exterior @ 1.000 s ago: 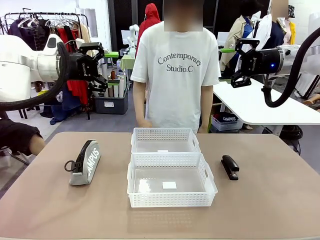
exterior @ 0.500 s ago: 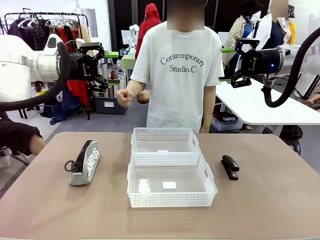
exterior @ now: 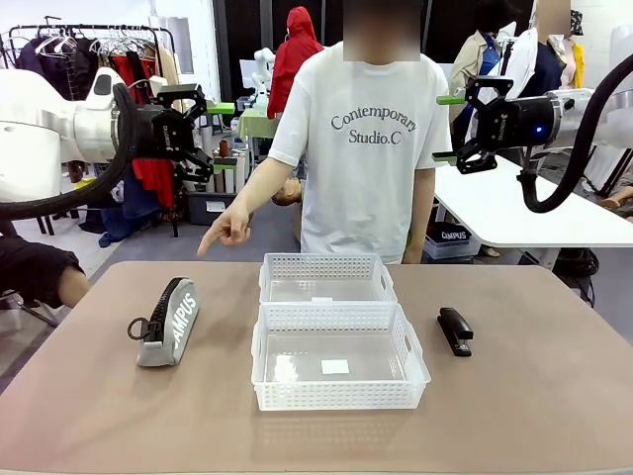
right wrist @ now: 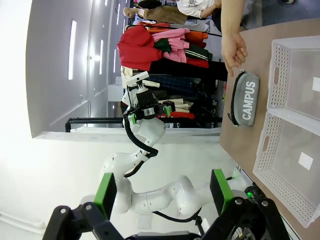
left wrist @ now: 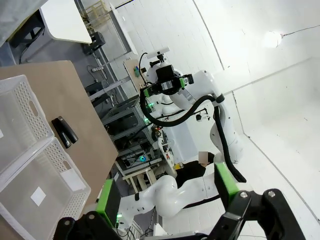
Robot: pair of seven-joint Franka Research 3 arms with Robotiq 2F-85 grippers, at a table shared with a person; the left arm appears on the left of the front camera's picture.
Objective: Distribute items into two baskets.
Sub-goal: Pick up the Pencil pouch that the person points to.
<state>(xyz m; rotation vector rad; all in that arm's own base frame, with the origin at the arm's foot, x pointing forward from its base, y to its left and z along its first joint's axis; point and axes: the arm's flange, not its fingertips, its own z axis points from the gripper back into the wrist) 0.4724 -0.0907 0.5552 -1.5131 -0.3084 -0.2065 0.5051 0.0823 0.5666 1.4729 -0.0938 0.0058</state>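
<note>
Brown tabletop (exterior: 554, 406), grey CAMPUS pouch (exterior: 170, 322) at left, black stapler (exterior: 455, 331) at right, near basket (exterior: 341, 396) and far basket (exterior: 326, 265) close together between them, person's hand (exterior: 226, 233) pointing down, seemingly toward pouch, left gripper (exterior: 220, 137) and right gripper (exterior: 447, 129) raised, jaws wide apart, holding nothing.

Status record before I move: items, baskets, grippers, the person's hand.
near basket: holds neither item
far basket: holds neither item
pouch: on the table, left of both baskets
stapler: on the table, right of the near basket
left gripper: open, raised, holding nothing
right gripper: open, raised, holding nothing
person's hand: index finger pointing down toward the pouch's side of the table
</note>
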